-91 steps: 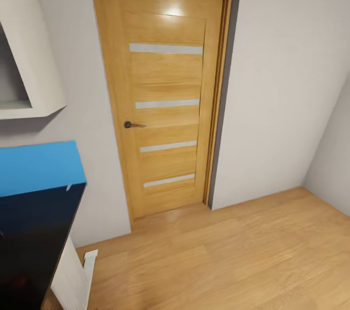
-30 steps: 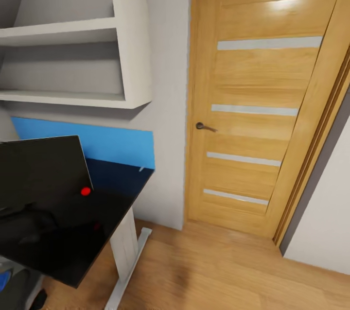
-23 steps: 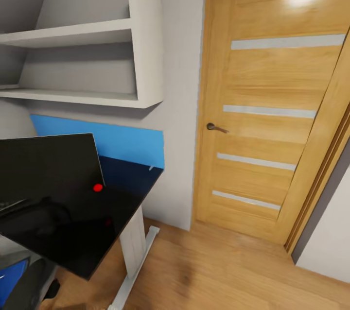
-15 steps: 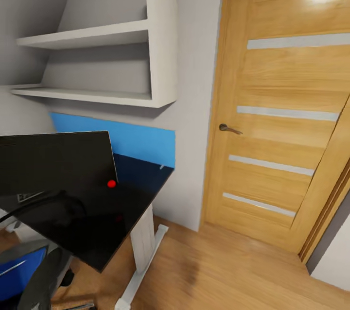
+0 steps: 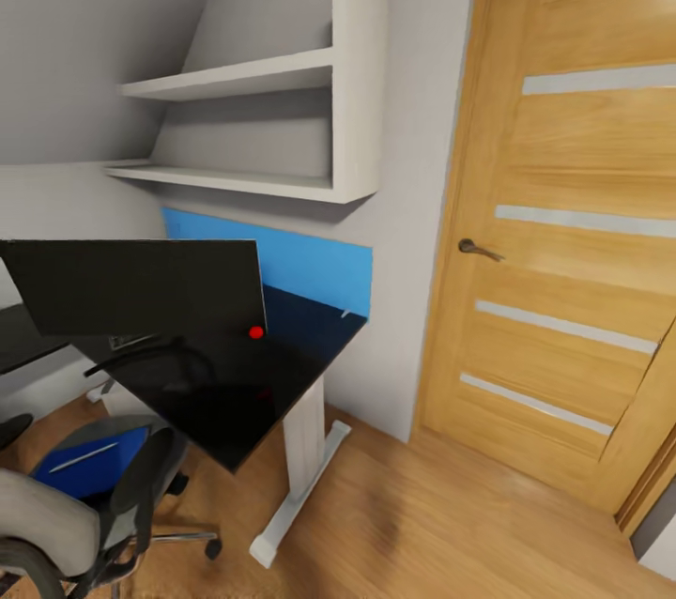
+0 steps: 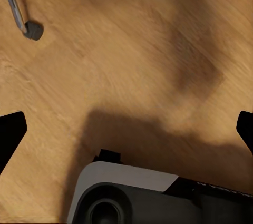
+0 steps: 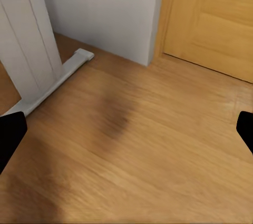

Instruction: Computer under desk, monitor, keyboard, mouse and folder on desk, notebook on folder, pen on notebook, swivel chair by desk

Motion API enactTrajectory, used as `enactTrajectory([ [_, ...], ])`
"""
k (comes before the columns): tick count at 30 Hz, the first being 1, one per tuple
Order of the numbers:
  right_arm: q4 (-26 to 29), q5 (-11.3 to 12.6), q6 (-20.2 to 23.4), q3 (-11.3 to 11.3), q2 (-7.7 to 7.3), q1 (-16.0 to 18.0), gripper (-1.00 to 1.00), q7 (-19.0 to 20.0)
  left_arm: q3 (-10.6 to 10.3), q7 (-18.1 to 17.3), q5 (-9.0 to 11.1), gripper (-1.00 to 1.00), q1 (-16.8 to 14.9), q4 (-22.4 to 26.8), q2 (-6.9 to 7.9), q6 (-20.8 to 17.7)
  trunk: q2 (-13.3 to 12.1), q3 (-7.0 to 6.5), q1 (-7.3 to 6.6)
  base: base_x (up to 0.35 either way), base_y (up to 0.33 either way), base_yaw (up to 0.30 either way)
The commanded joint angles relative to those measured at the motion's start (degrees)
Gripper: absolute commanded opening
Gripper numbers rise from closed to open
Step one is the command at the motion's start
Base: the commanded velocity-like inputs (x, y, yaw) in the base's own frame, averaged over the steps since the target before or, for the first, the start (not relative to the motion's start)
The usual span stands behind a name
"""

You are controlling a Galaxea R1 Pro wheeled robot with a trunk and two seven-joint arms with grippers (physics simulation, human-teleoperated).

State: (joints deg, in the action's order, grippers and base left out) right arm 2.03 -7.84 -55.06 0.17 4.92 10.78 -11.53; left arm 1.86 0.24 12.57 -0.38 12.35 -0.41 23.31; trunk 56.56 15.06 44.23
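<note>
The desk (image 5: 235, 402) stands against the wall beside the door (image 5: 573, 233); its glossy black surface reflects clearly and rests on a flat white leg (image 5: 305, 449) with a long white foot on the wooden floor (image 5: 441, 524). The monitor (image 5: 141, 284), a thin black panel with a red dot at its lower corner, is already on the surface, tilted back, with its ring foot and a cable dimly visible below the screen. A bright blue panel (image 5: 310, 266) runs along the wall behind the desk, under two white wall shelves (image 5: 272, 130). The chair (image 5: 84, 514) sits at the near corner of the desk, grey upholstery with black armrests and a chrome base on castors; the blue folder (image 5: 89, 472) lies flat on its seat, so it is judged not yet moved to the surface. Keyboard, mouse, notebook, pen and computer cannot be made out. Both wrist views look down at the floor, which suggests the arms are held low and tucked for travel. In the left wrist view a castor (image 6: 32, 30) on a chrome spoke and the end of the white foot appear, with part of the robot's own base (image 6: 158, 197) below. Each pair of jaws shows as dark tips at opposite edges of its wrist view, spread wide apart with nothing between them
</note>
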Motion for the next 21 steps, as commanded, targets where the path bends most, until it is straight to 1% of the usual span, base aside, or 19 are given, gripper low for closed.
enactTrajectory([
  [1,0.0,-0.6,-0.1,0.0,0.0,0.0,1.0,-0.6,0.2,0.0,0.0,1.0,0.0,0.0,-0.01,0.2,0.0,0.07,0.0,-0.016,-0.097,0.292],
  [15,0.0,-0.7,-0.1,0.0,0.0,0.0,1.0,-0.6,0.7,0.3,0.4,1.0,0.0,0.2,0.31,0.6,0.0,0.07,0.0,-0.002,-0.011,0.292],
  [19,0.0,-0.7,-0.1,0.0,0.0,0.0,1.0,-0.6,0.8,0.3,0.4,1.0,0.0,0.5,0.19,0.7,0.0,0.07,0.0,0.0,0.0,0.292],
  [21,0.0,-0.7,-0.1,0.0,0.0,0.0,1.0,-0.6,0.9,0.3,0.5,1.0,0.0,0.6,0.13,0.7,0.8,0.43,0.44,0.0,0.0,0.292],
])
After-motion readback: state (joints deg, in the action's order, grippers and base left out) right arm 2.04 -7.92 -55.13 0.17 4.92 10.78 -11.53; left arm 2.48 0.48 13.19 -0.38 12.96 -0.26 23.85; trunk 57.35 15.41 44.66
